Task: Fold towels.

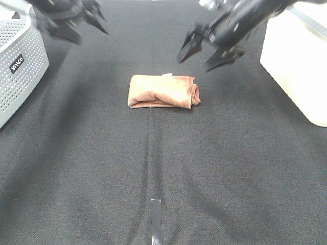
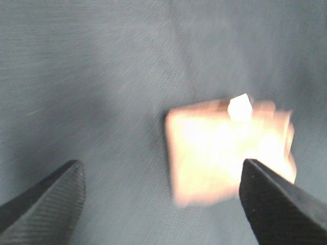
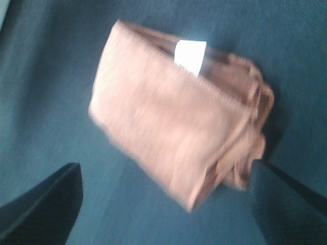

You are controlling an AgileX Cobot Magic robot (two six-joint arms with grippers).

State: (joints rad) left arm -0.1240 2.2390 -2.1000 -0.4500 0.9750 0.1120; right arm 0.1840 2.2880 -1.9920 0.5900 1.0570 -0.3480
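The brown towel [image 1: 163, 92] lies folded into a small thick rectangle on the black cloth, its white tag [image 1: 166, 75] at the far edge. It also shows in the left wrist view [image 2: 225, 153], washed out and blurred, and in the right wrist view [image 3: 179, 112] with the tag [image 3: 190, 55]. My left gripper [image 1: 84, 28] is open and empty, raised at the far left, away from the towel. My right gripper [image 1: 204, 56] is open and empty, raised just beyond the towel's right end.
A grey perforated basket [image 1: 18, 71] stands at the left edge. A white box [image 1: 299, 61] stands at the right edge. A strip of tape [image 1: 156, 219] marks the cloth near the front.
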